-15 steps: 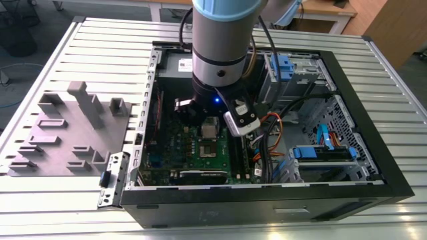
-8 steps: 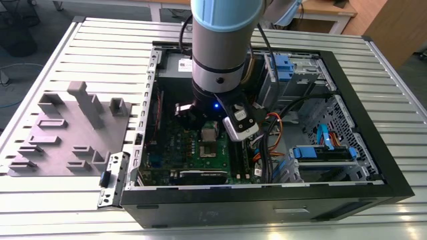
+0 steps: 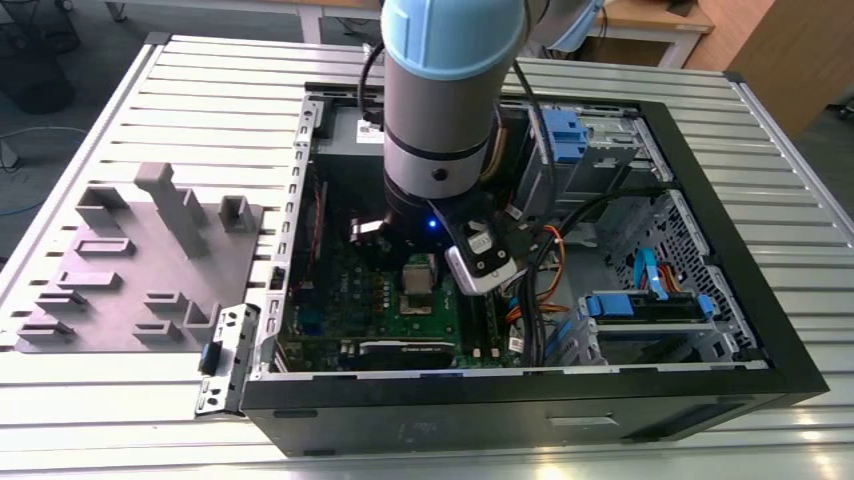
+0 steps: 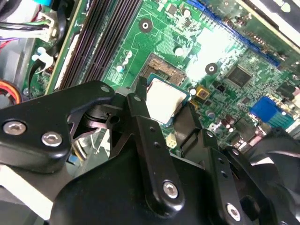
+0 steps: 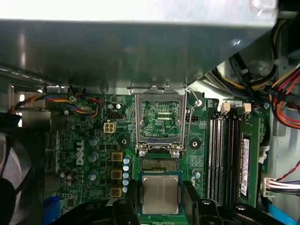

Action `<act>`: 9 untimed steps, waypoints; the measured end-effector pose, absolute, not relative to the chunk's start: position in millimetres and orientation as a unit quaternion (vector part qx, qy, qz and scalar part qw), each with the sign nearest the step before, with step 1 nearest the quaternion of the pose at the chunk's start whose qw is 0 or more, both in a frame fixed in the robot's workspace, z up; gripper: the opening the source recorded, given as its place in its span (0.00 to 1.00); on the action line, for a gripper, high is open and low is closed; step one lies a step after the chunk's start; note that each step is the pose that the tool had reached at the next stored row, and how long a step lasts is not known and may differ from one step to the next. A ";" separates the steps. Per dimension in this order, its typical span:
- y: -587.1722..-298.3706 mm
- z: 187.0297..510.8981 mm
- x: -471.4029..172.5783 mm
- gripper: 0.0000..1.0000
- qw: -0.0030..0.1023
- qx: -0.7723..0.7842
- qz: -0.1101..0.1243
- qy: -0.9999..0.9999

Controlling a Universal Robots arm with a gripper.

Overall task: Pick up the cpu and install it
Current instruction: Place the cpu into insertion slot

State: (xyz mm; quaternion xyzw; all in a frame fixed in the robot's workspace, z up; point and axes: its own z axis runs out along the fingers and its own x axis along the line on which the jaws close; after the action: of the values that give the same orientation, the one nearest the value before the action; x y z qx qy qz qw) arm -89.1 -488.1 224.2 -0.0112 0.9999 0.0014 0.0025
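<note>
While poised inside the open computer case at the centre of the exterior view, hovers above the green motherboard. With gripper fingers, pinches by opposite edges, just short of the open socket, the cpu. Seemingly mid-install; calls for squaring cpu over socket.

Cannot see near edge of cpu in the second wrist view: tucked behind black gripper fingers. Cannot resolve contacts of socket in the first wrist view; nearer part covered by cpu. In the exterior view, lost centre of motherboard behind arm, itself cut by top edge.
</note>
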 end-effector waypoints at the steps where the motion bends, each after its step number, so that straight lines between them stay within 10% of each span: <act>1: -488.4 222.5 -89.2 0.47 0.003 -0.011 0.001 1.000; 9: -489.8 209.4 -89.1 0.47 0.003 -0.011 0.001 1.000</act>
State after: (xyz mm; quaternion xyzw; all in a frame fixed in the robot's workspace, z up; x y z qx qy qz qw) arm -89.1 -489.8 209.4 -0.0112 0.9999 0.0013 0.0033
